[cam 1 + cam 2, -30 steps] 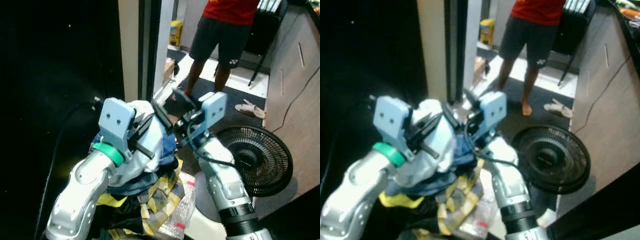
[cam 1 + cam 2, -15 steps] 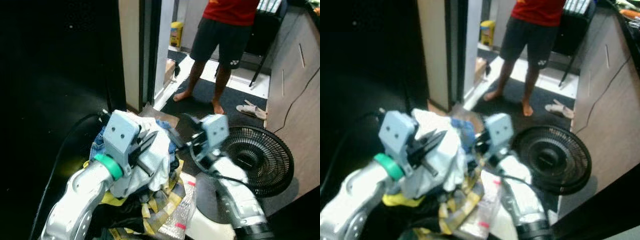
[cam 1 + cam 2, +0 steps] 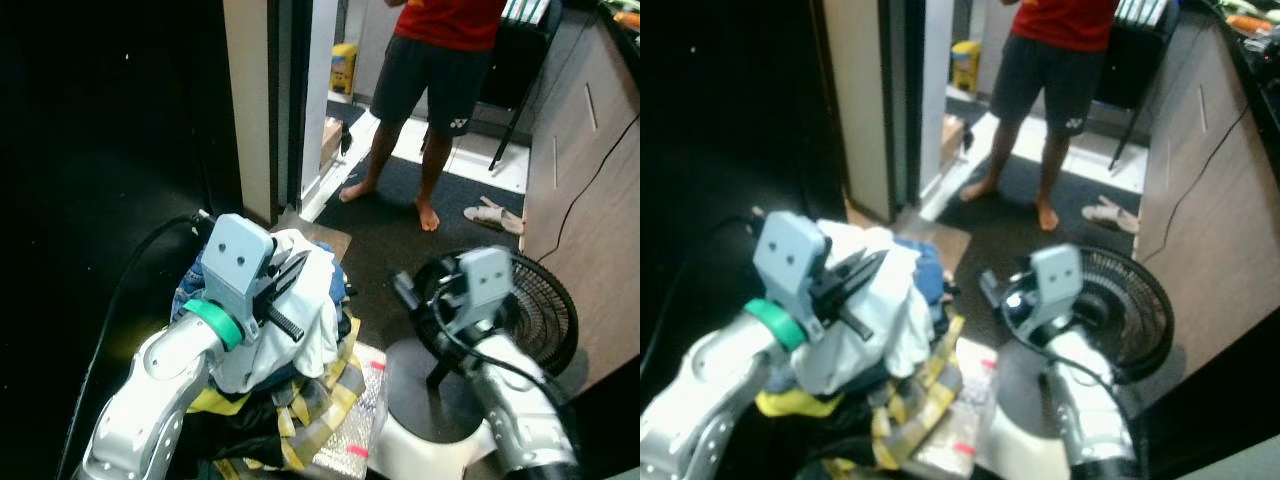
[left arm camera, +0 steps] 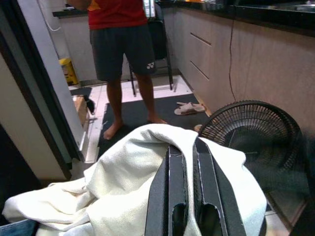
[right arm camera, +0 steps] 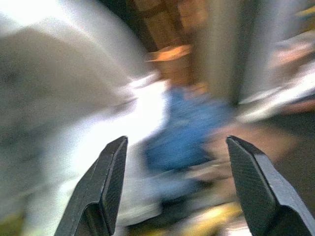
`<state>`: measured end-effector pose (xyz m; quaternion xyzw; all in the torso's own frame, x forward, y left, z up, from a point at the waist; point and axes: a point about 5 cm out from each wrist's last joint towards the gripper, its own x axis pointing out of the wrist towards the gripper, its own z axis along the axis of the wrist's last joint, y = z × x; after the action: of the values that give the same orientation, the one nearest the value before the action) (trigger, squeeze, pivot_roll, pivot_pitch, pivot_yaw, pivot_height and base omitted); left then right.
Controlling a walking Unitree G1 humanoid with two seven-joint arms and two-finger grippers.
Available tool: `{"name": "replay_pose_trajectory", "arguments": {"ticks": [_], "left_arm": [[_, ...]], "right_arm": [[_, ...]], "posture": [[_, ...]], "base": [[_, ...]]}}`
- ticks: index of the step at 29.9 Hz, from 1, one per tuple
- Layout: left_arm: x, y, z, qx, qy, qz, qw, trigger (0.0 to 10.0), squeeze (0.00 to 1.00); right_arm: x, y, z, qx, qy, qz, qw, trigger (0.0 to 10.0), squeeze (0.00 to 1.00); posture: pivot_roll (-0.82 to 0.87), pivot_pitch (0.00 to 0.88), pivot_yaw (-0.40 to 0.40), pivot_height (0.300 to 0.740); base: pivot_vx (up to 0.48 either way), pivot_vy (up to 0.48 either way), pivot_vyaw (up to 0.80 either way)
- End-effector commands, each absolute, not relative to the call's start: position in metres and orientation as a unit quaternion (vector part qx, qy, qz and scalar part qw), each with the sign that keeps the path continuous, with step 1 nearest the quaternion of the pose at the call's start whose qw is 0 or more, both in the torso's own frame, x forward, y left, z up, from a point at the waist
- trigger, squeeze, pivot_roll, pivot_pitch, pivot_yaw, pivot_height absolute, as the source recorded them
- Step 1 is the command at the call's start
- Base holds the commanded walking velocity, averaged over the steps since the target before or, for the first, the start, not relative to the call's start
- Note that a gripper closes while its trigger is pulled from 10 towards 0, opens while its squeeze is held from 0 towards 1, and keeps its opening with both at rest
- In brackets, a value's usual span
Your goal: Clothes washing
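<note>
A heap of laundry lies low in front of me, topped by a white cloth [image 3: 312, 318] over a blue garment [image 3: 192, 288] and a yellow-and-grey striped piece [image 3: 325, 398]. My left gripper [image 3: 292, 272] rests on top of the heap, shut on the white cloth [image 4: 123, 191], which bunches around its fingers [image 4: 172, 187]. My right gripper [image 3: 404, 290] hangs to the right of the heap, apart from it, with its fingers [image 5: 110, 172] spread wide open and nothing between them. Its wrist view is blurred, with the blue garment [image 5: 189, 130] ahead.
A person in a red shirt and dark shorts [image 3: 440, 70] stands barefoot in the doorway ahead. A black floor fan [image 3: 545, 310] sits at the right beside a wooden cabinet [image 3: 590, 180]. Sandals [image 3: 492, 215] lie on the floor. A door frame [image 3: 250, 100] and a black cable [image 3: 125, 290] are at the left.
My right gripper has let go of the heap and drawn back to the right, in front of the fan. The left gripper stays on the white cloth.
</note>
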<state>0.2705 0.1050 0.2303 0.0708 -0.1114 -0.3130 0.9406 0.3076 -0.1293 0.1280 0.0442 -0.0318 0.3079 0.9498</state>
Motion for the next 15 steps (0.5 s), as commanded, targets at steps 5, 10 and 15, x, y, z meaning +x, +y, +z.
{"name": "replay_pose_trajectory", "arguments": {"ticks": [5,10,15], "left_arm": [[0.268,0.107,0.232,0.079,-0.117,-0.305,0.942,10.0,0.00],[0.266,0.110,0.230,0.078,-0.112,-0.299,0.945,10.0,0.00],[0.268,0.108,0.229,0.076,-0.109,-0.302,0.944,10.0,0.00]], "right_arm": [[0.276,-0.106,0.122,0.083,-0.003,0.419,0.904,10.0,0.00],[0.260,-0.114,0.125,0.062,-0.003,0.432,0.900,10.0,0.00],[0.268,-0.105,0.127,0.016,-0.021,0.432,0.901,10.0,0.00]], "posture": [[0.08,0.094,-0.009,0.740],[0.08,0.097,-0.006,0.740],[0.06,0.096,0.001,0.740]], "base": [[0.000,0.000,0.00],[0.000,0.000,0.00],[0.000,0.000,0.00]]}}
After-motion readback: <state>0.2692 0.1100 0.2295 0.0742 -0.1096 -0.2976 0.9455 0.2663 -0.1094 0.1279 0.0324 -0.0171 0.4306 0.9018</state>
